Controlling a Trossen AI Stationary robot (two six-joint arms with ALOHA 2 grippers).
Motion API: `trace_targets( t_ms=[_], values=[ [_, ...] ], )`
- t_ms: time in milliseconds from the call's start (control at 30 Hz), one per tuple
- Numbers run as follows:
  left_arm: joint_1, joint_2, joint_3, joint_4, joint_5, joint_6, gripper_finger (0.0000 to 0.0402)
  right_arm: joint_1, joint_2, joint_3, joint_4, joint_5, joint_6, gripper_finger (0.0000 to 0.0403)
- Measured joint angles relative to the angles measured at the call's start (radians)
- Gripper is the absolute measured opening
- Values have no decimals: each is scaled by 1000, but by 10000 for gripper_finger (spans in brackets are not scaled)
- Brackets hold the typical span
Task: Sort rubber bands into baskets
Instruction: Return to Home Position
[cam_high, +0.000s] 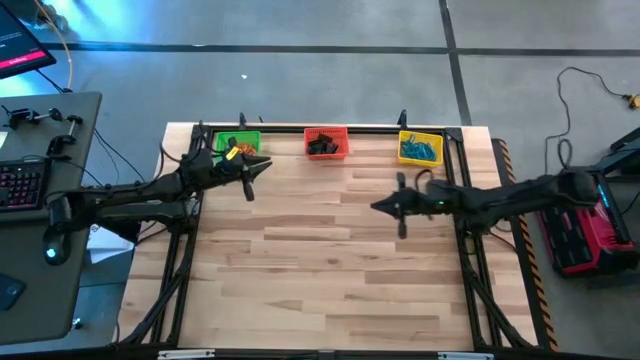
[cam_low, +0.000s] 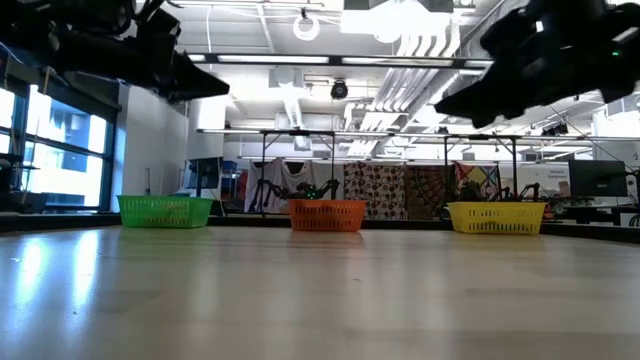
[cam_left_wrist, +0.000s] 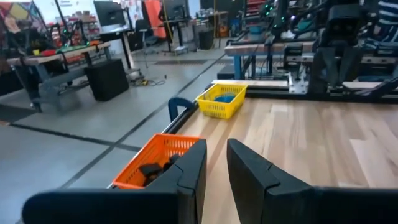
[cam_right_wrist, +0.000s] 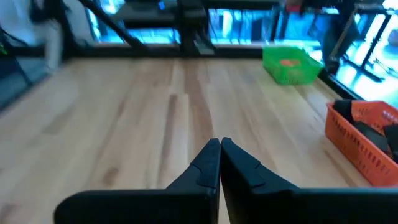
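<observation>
- On the wooden desk (cam_high: 320, 285), in a row along its upper edge in the high view: green basket (cam_low: 165, 212) at left, red-orange basket (cam_low: 327, 216) in the centre, yellow basket (cam_low: 497, 218) at right, well apart from one another.
- In the green basket: orange rubber bands (cam_high: 234, 153).
- In the red-orange basket: black rubber bands (cam_high: 322, 146).
- In the yellow basket: blue rubber bands (cam_high: 420, 151).
- Left pincer (cam_left_wrist: 214, 148): in the upper left of the high view, just beside the green basket and overlapping its lower right corner. Points toward the frame's right. Fingers parted by a narrow gap, gripping nothing.
- Right pincer (cam_right_wrist: 219, 143): right of centre in the high view, below the yellow basket. Points toward the frame's left. Fingertips pressed together, with nothing between them.
- In the low view: both arms dark at the top corners, clear of the desk surface.
- Off the desk at the high view's left edge: a side table with a keyboard (cam_high: 22, 185).
</observation>
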Motion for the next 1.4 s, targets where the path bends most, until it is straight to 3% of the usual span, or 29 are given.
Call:
trace_targets(
  t_ms=[200,400,767,1067,1400],
  values=[
    [-18,1,0,28,8,9,53,-1,-205,-111,14,-23,-1,0],
    [-21,1,0,35,9,14,53,-41,-381,-265,165,-91,4,0],
    [-38,-5,0,68,26,36,53,-130,-601,-265,-39,-97,-9,0],
    [-74,-23,-214,415,28,-40,38,-134,-779,-265,-194,-56,-15,0],
    [-101,-195,-293,340,27,-80,3,-134,-888,-265,-315,-11,-9,0]
  ],
)
